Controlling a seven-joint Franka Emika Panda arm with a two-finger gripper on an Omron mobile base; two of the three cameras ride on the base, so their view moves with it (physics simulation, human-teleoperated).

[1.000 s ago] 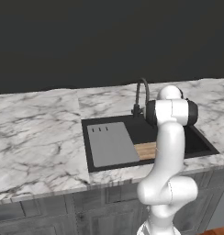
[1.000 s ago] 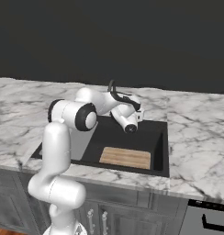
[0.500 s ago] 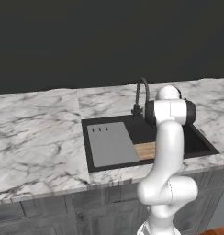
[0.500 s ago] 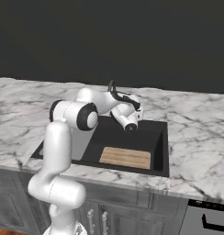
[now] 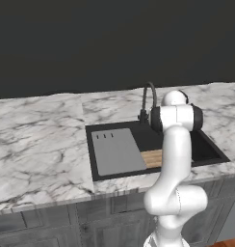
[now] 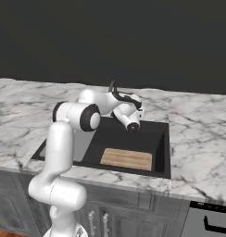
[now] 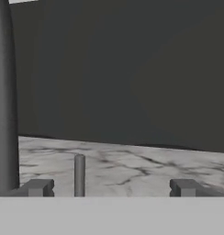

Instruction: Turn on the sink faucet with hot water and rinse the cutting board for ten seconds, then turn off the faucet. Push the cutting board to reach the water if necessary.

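Note:
The black sink is set in the marble, with the dark gooseneck faucet behind its back rim. A tan cutting board lies flat on the sink floor near the front; in the left base view my arm hides part of the cutting board. My gripper is at the base of the faucet. In the hand view the gripper is open, and the faucet's thin lever stands upright between the fingertips, nearer the left one. The faucet stem rises at the left. The water is out of view.
A plain grey panel with three small slots fills the sink's left half. White-grey marble countertop spreads to both sides, and a dark wall stands behind. Grey cabinet fronts run below the counter.

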